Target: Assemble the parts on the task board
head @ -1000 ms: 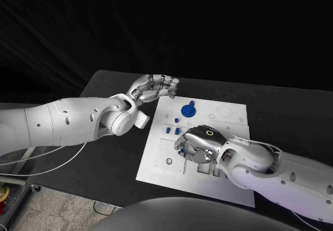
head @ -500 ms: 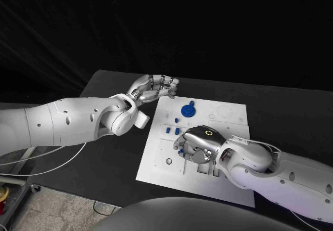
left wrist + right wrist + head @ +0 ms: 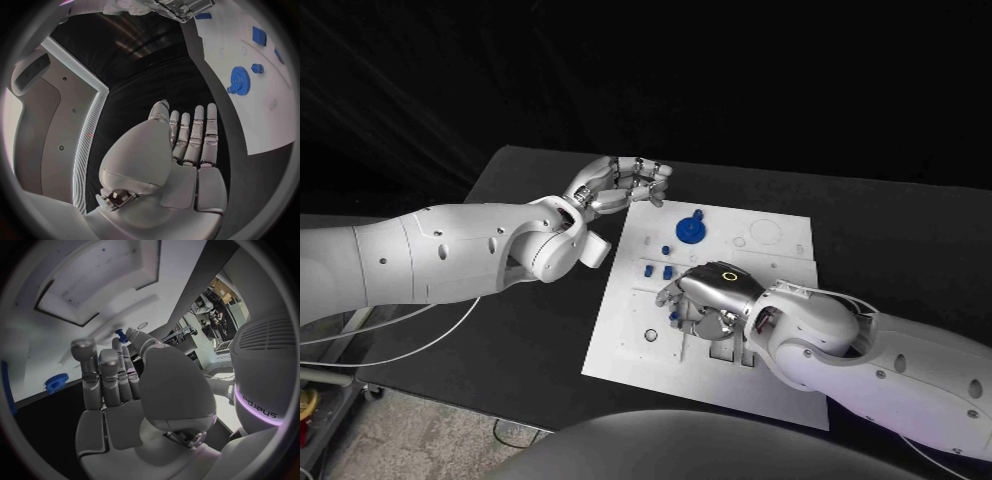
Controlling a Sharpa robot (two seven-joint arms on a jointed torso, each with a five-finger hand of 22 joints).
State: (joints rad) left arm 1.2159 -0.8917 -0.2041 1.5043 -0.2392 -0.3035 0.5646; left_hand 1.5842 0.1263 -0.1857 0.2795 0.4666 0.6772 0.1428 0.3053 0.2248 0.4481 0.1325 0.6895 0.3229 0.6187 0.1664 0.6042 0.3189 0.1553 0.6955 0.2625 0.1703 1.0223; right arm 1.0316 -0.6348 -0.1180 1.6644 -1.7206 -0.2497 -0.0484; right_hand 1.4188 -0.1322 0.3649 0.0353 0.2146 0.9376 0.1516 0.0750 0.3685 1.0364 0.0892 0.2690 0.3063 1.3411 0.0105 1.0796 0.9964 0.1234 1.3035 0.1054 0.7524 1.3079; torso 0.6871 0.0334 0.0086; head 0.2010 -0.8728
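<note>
Fingers of your right silver hand curl down over the middle of the flat white task board, and a small blue peg sits at their tips; whether they pinch it you cannot tell. Your left silver hand hovers off the board's far corner, fingers loosely curled and holding nothing. Beside it on the board lies a round blue toothed gear.

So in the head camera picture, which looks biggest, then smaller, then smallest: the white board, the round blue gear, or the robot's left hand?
1. The task board looks biggest by far.
2. The left hand, past the board's far corner, comes next.
3. The blue gear on the board looks smallest.

The hand sits farther from the camera than the board's near edge, so it may look a bit smaller than it is.
</note>
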